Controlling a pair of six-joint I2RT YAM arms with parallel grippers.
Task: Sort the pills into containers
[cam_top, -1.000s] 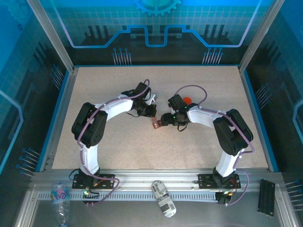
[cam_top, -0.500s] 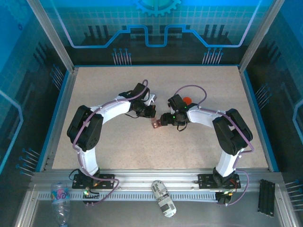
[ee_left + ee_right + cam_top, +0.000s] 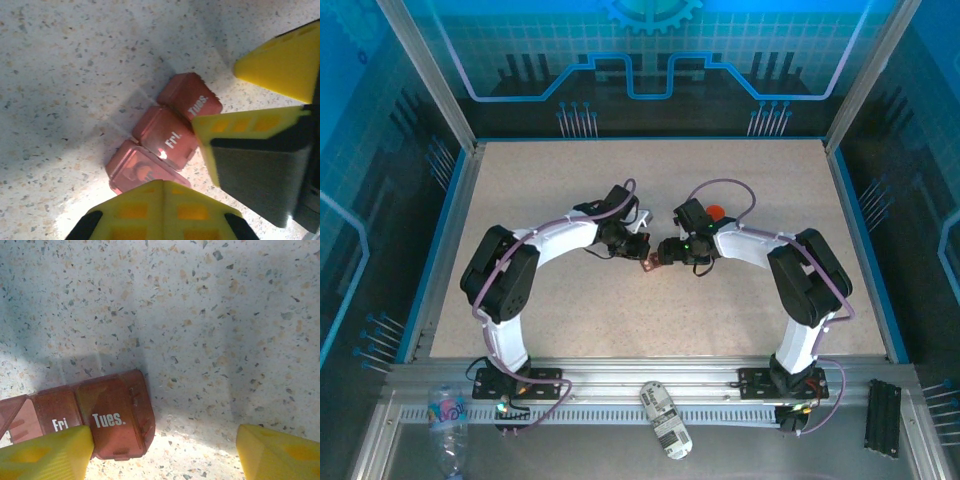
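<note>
The containers (image 3: 648, 264) are a small red-brown pill box at the table's middle, between my two grippers. In the left wrist view the containers (image 3: 175, 135) show lids marked "Tues." and "Fri.", with a clear flap lying at the end nearest me. My left gripper (image 3: 162, 197) is shut, its tip right over that flap. My right gripper (image 3: 165, 455) is open; its left finger (image 3: 45, 455) rests against the "Fri" lid of the containers (image 3: 112, 420), and the "Tues." end lies between the jaws. I cannot make out any pills.
An orange bottle (image 3: 717, 212) stands just behind my right wrist. The speckled table (image 3: 570, 320) has blue rails on both sides. A plastic bottle (image 3: 448, 415) and a labelled bottle (image 3: 665, 420) lie on the front rail.
My left gripper has moved a little toward me, onto the near end of the box. The right arm and the box have stayed put.
</note>
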